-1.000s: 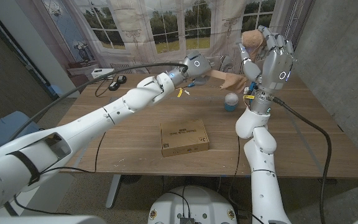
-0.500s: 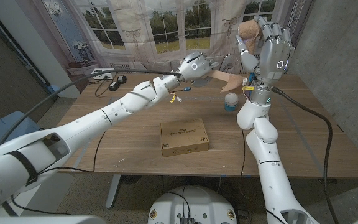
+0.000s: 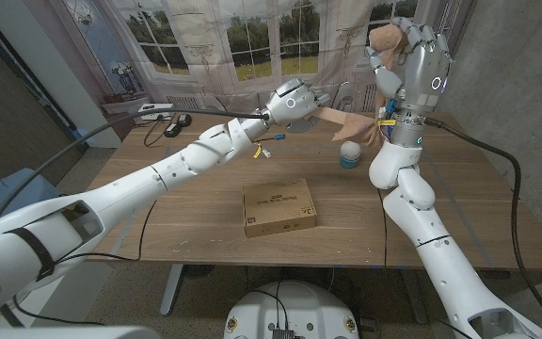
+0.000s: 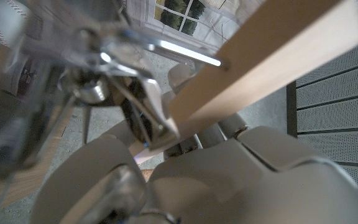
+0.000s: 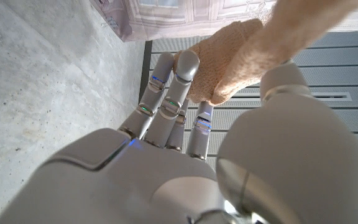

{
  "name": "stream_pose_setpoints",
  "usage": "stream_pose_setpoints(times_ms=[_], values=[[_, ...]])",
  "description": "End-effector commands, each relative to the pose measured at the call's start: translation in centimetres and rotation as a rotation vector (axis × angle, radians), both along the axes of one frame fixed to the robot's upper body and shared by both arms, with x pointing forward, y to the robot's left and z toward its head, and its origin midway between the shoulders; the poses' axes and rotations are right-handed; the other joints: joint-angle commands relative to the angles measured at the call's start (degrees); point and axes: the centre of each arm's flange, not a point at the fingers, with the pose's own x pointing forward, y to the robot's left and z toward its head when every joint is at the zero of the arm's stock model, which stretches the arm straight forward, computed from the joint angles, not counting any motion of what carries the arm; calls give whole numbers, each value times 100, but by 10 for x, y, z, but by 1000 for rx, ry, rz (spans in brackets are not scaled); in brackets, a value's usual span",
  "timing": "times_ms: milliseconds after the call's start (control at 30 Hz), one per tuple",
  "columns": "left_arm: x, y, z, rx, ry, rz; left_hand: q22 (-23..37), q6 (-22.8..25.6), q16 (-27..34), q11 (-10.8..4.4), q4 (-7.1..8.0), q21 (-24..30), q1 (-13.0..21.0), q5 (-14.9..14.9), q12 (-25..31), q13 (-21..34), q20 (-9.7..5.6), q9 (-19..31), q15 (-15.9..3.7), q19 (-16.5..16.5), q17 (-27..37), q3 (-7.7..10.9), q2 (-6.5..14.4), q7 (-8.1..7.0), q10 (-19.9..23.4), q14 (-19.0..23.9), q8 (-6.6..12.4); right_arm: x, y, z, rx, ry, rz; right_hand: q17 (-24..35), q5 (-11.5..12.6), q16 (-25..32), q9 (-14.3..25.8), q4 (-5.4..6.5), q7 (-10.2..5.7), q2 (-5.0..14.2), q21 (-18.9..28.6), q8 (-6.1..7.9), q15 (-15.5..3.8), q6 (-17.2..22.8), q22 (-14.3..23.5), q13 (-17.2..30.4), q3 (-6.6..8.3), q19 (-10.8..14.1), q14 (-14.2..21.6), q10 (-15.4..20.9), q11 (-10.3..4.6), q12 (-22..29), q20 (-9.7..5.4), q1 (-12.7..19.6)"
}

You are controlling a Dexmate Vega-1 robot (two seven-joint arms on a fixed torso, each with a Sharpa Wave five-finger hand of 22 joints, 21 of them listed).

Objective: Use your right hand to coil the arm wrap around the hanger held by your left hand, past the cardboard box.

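L hand (image 3: 294, 104) grips the wooden hanger (image 3: 346, 122) up over the far side of the table (image 3: 459, 207), past the cardboard box (image 3: 278, 208) lying mid-table. R hand (image 3: 420, 61) is raised high at the far right w/ fingers closed on the tan arm wrap (image 3: 384, 40) — wrist view shows the fabric pinched betw. thumb and fingers (image 5: 185, 68). From there the wrap hangs down toward the hanger's end. Small white-and-blue ball (image 3: 349, 153) sits on the table just below the hanger.

Right hand (image 3: 420, 58) — arm wrap (image 3: 385, 40) aloft
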Motion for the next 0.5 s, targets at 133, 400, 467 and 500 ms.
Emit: stream_pose_setpoints(times_ms=[133, 400, 467, 500], values=[[0, 4, -1, -7, -20, -15, 22, 14, -18, -33, 55, 11, -35, 56, 13, 15, -374, 9, -32, -2, 27, 24, -29, -24, 38, 7, 40, 1, -24, 34, -138, 411, 126, -152, -3, -167, 1, 272, 305, 2083, -55, -13, -176, 1237, 28, 55, 262, -167, -58, 1114, -764, 3, -299, 1896], [0, 8, -1, -14, -21, -27, 16, 26, -22, -28, 53, 9, -43, 67, 9, 16, -377, -11, -25, -1, 28, 21, -27, -15, 27, 16, 45, 11, -51, 55, -167, 655, 249, -434, -79, -410, 51, 310, 178, 2137, -108, -35, -172, 1084, 45, 97, 131, -403, -156, 924, -815, -59, -320, 1841], [-1, 8, -1, -17, -25, -41, -12, 23, -46, -37, 53, -7, -45, 69, 8, 15, -380, -18, -20, 10, 2, 22, -25, -14, 23, -2, 42, 19, -59, 61, -174, 742, 295, -453, -90, -424, 59, 318, 171, 2147, -115, -40, -167, 1055, 46, 113, 108, -435, -169, 872, -816, -72, -330, 1832], [-1, 8, -1, -17, -25, -41, 13, 31, -26, -38, 52, 9, -45, 69, 14, 15, -380, -29, -21, 2, 22, 21, -25, -16, 44, 21, 38, 19, -59, 61, -175, 746, 298, -443, -92, -424, 63, 318, 170, 2155, -120, -39, -165, 1052, 47, 106, 107, -456, -178, 869, -821, -79, -337, 1835]])
